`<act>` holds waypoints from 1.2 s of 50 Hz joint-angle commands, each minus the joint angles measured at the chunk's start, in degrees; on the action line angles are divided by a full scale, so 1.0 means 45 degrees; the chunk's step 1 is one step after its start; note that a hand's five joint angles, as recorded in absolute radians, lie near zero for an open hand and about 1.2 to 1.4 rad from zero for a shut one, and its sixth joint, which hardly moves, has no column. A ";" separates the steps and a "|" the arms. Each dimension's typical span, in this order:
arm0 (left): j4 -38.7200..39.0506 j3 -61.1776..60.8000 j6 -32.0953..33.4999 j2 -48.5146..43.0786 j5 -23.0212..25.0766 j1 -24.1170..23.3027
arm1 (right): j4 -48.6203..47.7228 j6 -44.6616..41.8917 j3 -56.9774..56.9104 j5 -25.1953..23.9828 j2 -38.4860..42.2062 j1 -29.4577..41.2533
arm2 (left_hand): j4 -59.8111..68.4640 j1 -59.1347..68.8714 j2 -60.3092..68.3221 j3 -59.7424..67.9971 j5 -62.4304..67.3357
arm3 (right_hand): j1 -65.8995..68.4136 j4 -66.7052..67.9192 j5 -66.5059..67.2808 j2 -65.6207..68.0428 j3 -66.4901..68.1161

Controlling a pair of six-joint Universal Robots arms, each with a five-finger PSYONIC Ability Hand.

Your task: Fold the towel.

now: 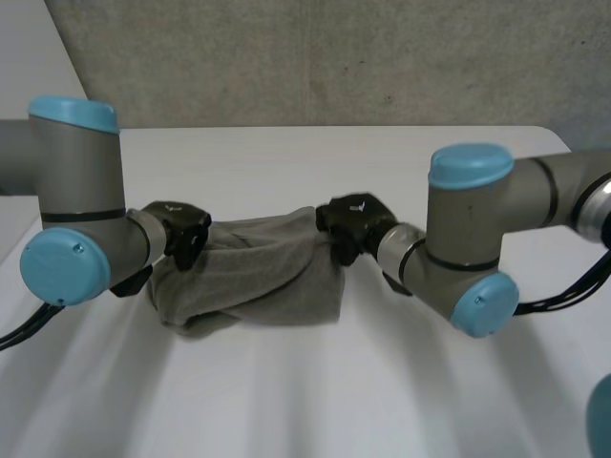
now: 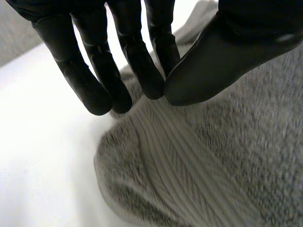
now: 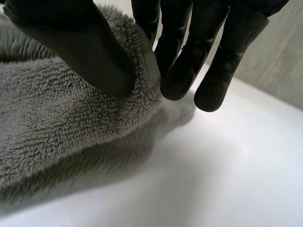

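Right hand [image 1: 349,225] first, since I read it best. In its wrist view the thumb [image 3: 94,56] presses down on the fluffy edge of the towel [image 1: 258,272] and the fingers [image 3: 176,75] close in behind that edge, so the cloth is pinched between them. My left hand [image 1: 181,234] is at the opposite end. There its thumb meets its fingers right at the towel's ribbed border. I believe a bit of cloth is caught in that pinch, though the wrist view is too blurred for me to be sure.

The towel sits on the white table [image 1: 286,401], bunched into a loose roll that spans the gap between the two hands. Its long axis runs side to side across my head view, from one hand to the other. The edge I am holding is the far one. The rest of the cloth sags from it toward the robot and rests on the table, with a rounded lump near the left hand.

Neither hand is nearer than the other, as each holds its own end. I judge that the next move depends on this arrangement. Both hands have to travel together, square to the long axis, or the held edge will skew. The fold looks far from finished.
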 commanded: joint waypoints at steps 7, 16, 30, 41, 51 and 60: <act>0.3441 0.2982 -0.1750 0.2169 -0.0264 -0.0928 | -0.4833 0.0466 -0.0506 0.0936 -0.3344 -0.0569 | -0.1463 -0.0556 -0.1313 -0.1772 -0.3262 | 0.0942 0.0815 0.0790 0.0988 0.0910; 0.5735 0.0901 -0.3828 0.4263 -0.0696 -0.1124 | -0.7138 0.0485 0.2091 0.1287 -0.6391 -0.0608 | -0.1463 -0.0556 -0.1313 -0.1772 -0.3262 | 0.0942 0.0815 0.0790 0.0988 0.0910; 0.5773 -0.4340 -0.3573 0.4362 -0.0089 -0.1183 | -0.1650 -0.3165 0.5312 0.0192 -0.6566 0.0483 | -0.3439 -0.2532 -0.3289 -0.3749 -0.5238 | 0.0942 0.0815 0.0790 0.0988 0.0910; 0.6066 -0.5219 -0.5230 0.3757 0.1276 -0.2060 | -0.1552 -0.3226 0.7011 0.1990 -0.8127 0.0759 | -1.2186 -1.1279 -1.2036 -1.2496 -1.3985 | 0.0942 0.0815 0.0790 0.0988 0.0910; 0.6164 -0.5161 -0.6034 0.2645 0.2234 -0.2919 | -0.1708 -0.3051 0.8340 0.2225 -1.0158 0.0544 | -1.2037 -1.1130 -1.1887 -1.2346 -1.3836 | 0.0942 0.0815 0.0790 0.0988 0.0910; 0.6416 -0.4655 -0.7476 0.1532 0.2840 -0.3935 | -0.1864 -0.2796 0.8673 0.2225 -1.1235 0.0564 | -1.1999 -1.1092 -1.1849 -1.2309 -1.3798 | 0.0942 0.0815 0.0790 0.0988 0.0910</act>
